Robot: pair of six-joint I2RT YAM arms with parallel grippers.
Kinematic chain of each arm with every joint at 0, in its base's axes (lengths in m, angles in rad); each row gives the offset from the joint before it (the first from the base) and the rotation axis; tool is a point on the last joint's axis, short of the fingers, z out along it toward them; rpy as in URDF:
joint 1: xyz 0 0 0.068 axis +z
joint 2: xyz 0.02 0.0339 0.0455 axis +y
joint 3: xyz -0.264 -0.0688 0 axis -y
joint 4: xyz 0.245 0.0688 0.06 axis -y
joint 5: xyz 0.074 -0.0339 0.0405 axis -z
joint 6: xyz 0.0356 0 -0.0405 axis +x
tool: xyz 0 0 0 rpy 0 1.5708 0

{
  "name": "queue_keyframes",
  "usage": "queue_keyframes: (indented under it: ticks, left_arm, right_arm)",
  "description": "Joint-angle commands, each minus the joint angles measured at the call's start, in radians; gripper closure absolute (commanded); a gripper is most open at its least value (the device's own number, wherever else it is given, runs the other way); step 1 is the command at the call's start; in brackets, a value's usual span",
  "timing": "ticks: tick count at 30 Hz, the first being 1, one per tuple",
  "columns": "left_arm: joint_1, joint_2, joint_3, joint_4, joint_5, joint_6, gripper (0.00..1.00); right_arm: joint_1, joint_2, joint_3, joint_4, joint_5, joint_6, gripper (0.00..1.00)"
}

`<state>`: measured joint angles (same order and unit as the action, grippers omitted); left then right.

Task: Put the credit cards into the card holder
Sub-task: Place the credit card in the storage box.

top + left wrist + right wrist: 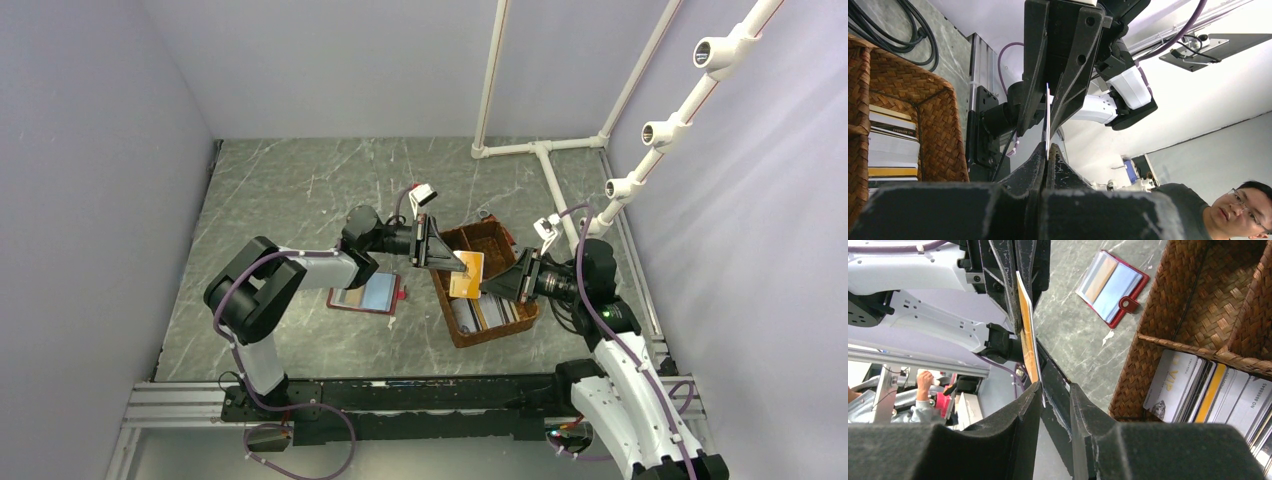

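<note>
The left fingers (447, 261) pinch an orange card (467, 276) in the air over the basket (447, 312). The right fingers (493, 284) are spread either side of the card's opposite edge, one touching it. More cards (1198, 390) stand in the basket's near compartment. The wallet (368, 293) lies open on the worktop (300, 190), just left of the basket.

Both arms are the same deal — the left arm (300, 270) and right arm (625, 390) have silver-white links, chunky black joints and purple cables (1000, 70) looped outside. Matte black fingers (998, 450), scuffed white along the edges.
</note>
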<state>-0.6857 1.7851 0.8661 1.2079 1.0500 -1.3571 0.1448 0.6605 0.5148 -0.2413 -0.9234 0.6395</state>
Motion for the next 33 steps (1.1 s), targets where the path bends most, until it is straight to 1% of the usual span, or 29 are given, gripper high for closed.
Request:
queue_keyframes:
  ticks: [1, 6, 14, 18, 28, 33]
  left_arm:
    - [-0.004, -0.003, 0.004, 0.106, 0.03, -0.036, 1.0]
    - [-0.006, 0.002, 0.001, 0.119, 0.033, -0.043, 1.0]
    - [-0.013, 0.009, -0.002, 0.155, 0.033, -0.065, 1.0]
    - [-0.014, 0.007, -0.008, 0.162, 0.03, -0.067, 1.0]
    - [-0.017, 0.008, -0.01, 0.199, 0.031, -0.086, 1.0]
    - [-0.016, 0.018, -0.01, 0.226, 0.033, -0.102, 1.0]
  right_arm:
    - [-0.011, 0.01, 0.009, 0.053, 0.01, 0.005, 0.71]
    - [-0.015, 0.016, 0.012, 0.064, 0.002, 0.018, 0.71]
    - [-0.025, 0.028, 0.004, 0.151, -0.033, 0.094, 0.71]
    - [-0.027, 0.033, 0.011, 0.156, -0.037, 0.098, 0.77]
    - [-0.038, 0.033, -0.039, 0.23, -0.058, 0.157, 0.79]
    - [-0.039, 0.031, -0.039, 0.212, -0.058, 0.142, 0.79]
